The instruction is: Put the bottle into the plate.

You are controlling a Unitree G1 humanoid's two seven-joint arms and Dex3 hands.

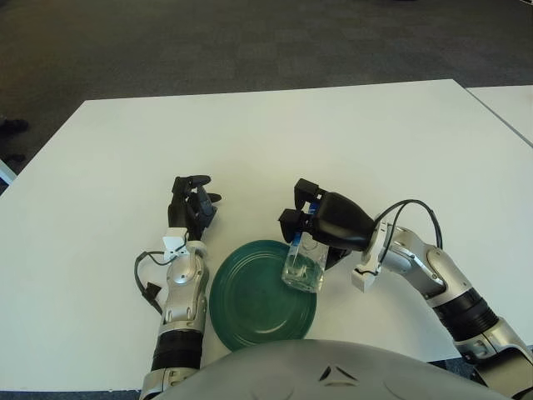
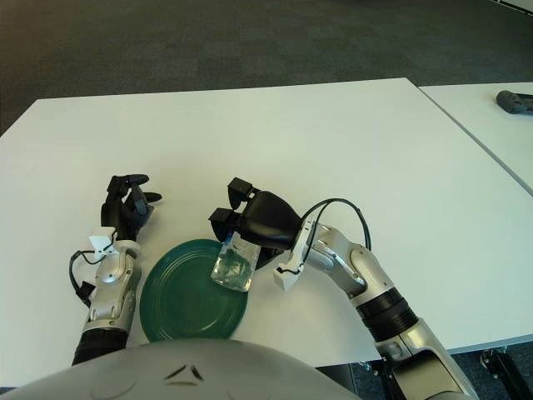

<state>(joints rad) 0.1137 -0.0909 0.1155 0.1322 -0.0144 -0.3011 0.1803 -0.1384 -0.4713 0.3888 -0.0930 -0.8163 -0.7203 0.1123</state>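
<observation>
right hand [image 1: 321,223] is closed round the top of the bottle [image 1: 303,265], w/ its black fingers [image 1: 293,223] wrapped at the neck where a bit of blue cap shows. bottle is clear plastic, hanging down from the hand & tilted a little, base toward the robot. its lower part shows over the right edge of the plate [image 1: 250,300]; can't tell if the base is touching the plate or just above it.

plate is dark green, round, lying flat on the white table [image 1: 358,142], just below & to the left of the right hand, close to the robot's body. right forearm runs off to the right from the hand, w/ a black cable looping above the wrist & a small white block on the underside.

left hand [image 1: 191,204] shows to the left of the plate, beyond its far-left rim, not touching it. fingers are loosely curled, holding nothing, pointing away from the robot. left forearm lies alongside the plate's left edge, w/ a black wire loop & a white tag near the wrist. can't tell if the hand itself touches the table.

the two hands are well apart, plate & bottle between them. a second white table edge shows far right; in the right eye view a dark object [image 2: 516,102] lies on it, too small to id.
</observation>
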